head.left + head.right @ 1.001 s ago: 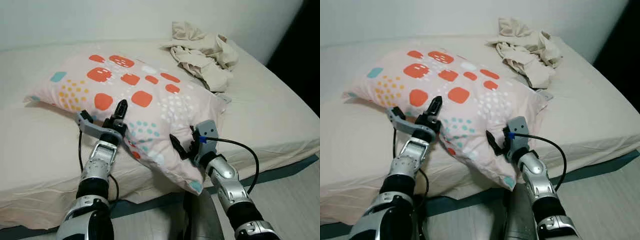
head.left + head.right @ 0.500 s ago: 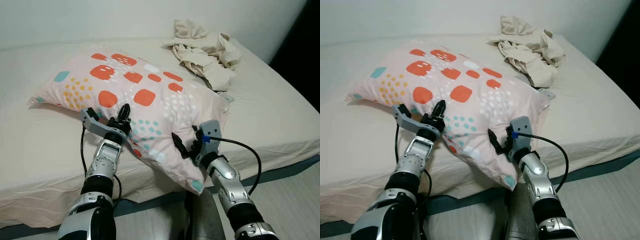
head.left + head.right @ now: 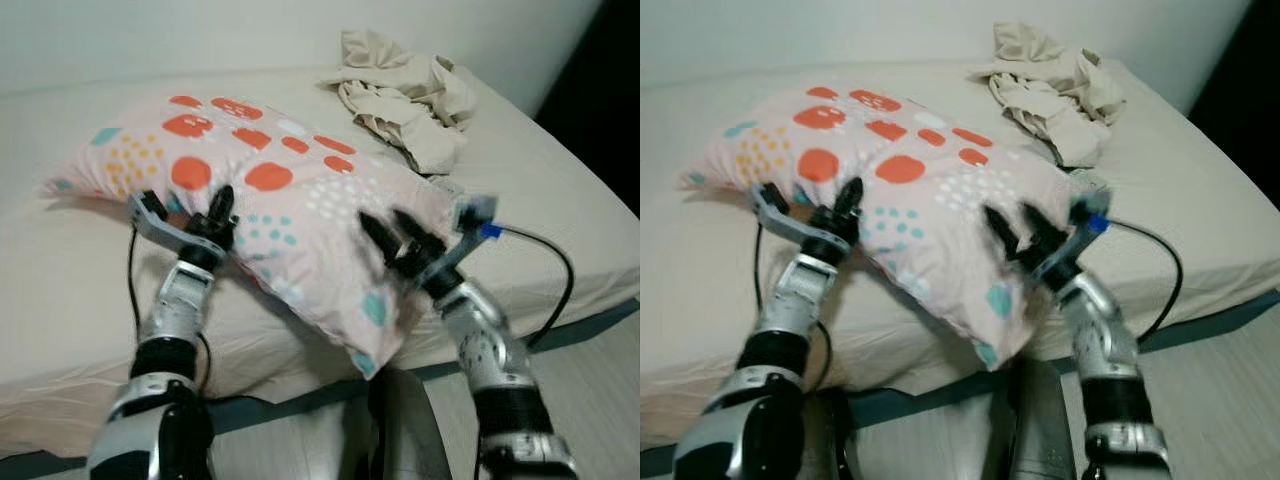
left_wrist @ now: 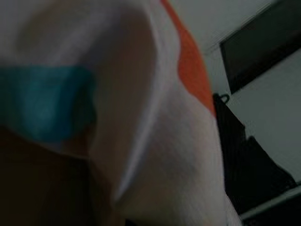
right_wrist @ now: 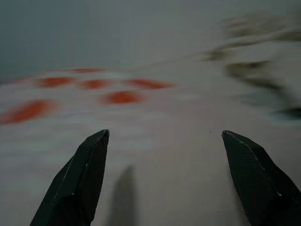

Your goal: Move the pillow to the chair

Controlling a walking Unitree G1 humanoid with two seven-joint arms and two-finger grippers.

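One pillow (image 3: 270,200), flanked by two grippers on the bed

The soft, plump pillow, pale pink with orange, teal and white spots, lies on the cream bed (image 3: 560,200); its long axis runs from far left to the near right corner, which overhangs the near edge. The left gripper (image 3: 215,215) is pressed at its near left side, fingers' state cannot be told. The right gripper (image 3: 392,232), blurred, is spread wide open over the near right end. Crumpled beige linen (image 3: 400,85) lies far right

One pillow (image 3: 290,190), one bed (image 3: 560,200), one crumpled sheet (image 3: 405,90)
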